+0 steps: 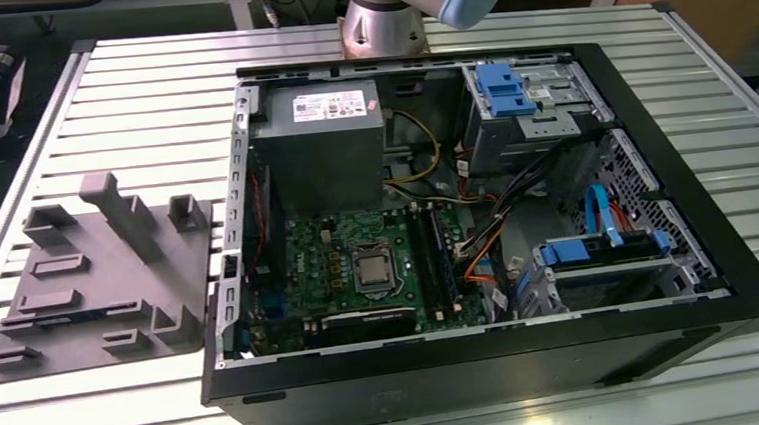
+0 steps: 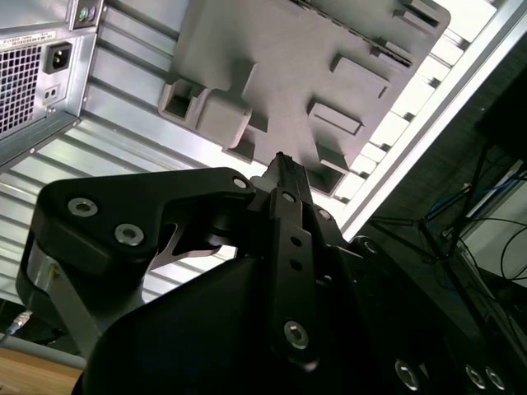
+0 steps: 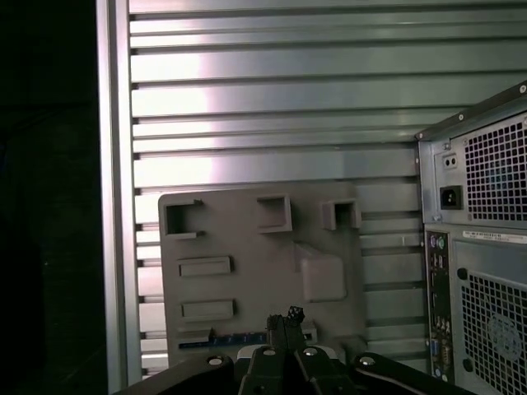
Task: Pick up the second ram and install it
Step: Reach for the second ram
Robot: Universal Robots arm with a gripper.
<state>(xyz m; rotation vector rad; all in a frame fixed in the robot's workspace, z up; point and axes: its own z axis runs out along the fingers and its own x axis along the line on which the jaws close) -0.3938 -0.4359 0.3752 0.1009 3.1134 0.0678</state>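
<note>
Grey holder tray (image 3: 247,263) below gripper (image 3: 284,318): arm hangs above, wrist aimed down at tray, jaws clenched on nothing; second ram (image 3: 221,339) sits in tray nr fingertips.

Table (image 1: 143,79) shiny metal; tray (image 1: 91,293) matt plastic; hand (image 2: 281,164) matt black.

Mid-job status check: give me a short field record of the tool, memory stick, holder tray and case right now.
tray: grey moulded holder tray on the slatted metal table, at the exterior view's left of the open black computer case
case: side open, green motherboard exposed
ram: thin dark memory stick with blue marks, sitting in a tray slot
tool: black two-finger tool, shut, nothing seen in it, hovering above the tray
task: stick not yet picked up
</note>
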